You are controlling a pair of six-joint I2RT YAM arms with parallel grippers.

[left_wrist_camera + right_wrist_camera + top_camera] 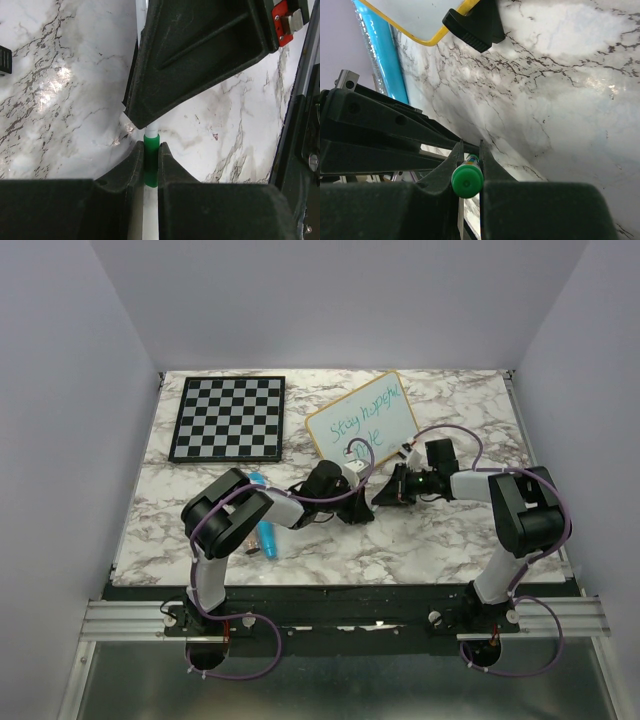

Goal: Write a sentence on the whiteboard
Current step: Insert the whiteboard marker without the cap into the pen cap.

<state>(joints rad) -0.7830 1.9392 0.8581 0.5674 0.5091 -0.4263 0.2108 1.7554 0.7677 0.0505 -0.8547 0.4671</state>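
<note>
Since the sentence (pixel 365 415) already sits on the whiteboard (pixel 395 426), writing looks done; left gripper (pixel 151 150) and right gripper (pixel 468 162) both clamp the green marker (pixel 467 181), probably capping it.

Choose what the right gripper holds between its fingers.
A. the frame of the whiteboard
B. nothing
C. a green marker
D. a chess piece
C: in the right wrist view, the green end of the marker sits pinched in the right gripper, with the jaws closed against it.
</note>
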